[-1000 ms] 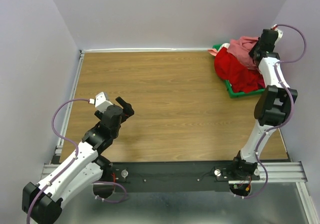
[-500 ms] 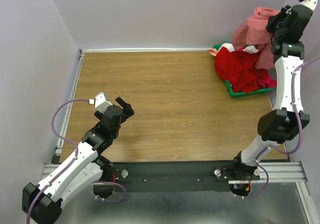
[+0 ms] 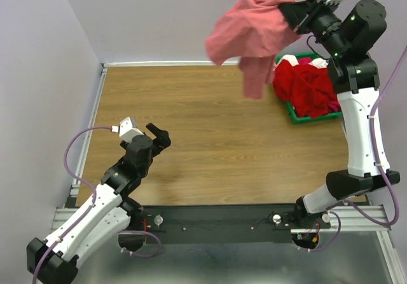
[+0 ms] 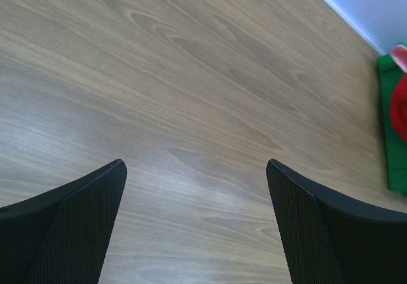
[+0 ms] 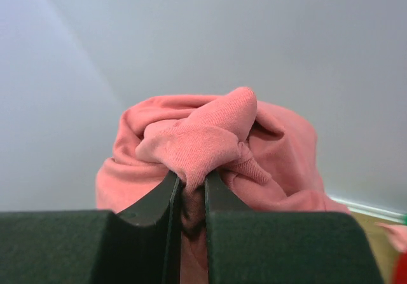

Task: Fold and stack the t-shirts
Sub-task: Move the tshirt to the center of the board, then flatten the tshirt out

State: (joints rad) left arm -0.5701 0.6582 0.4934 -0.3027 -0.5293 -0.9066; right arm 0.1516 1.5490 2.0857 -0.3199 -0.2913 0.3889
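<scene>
1. My right tool (image 3: 290, 7) is pinched on the pink shirt (image 3: 248, 30). A second ago it sat on the bin (image 3: 297, 114); now it dangles high, up-left of the bin.
2. The red shirts (image 3: 311, 87) stay in the bin.
3. My left tool (image 3: 159, 135) waits spread, far left of the bin, above the desk (image 3: 210, 119).
4. One shirt's free; laying it flat comes next, I'd say.

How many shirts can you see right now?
2 for sure: the pink shirt hangs from the right gripper, jaws shut on it; the red shirt lies heaped in the green bin. The pale fabric at its rim may be more, partly hidden.
</scene>
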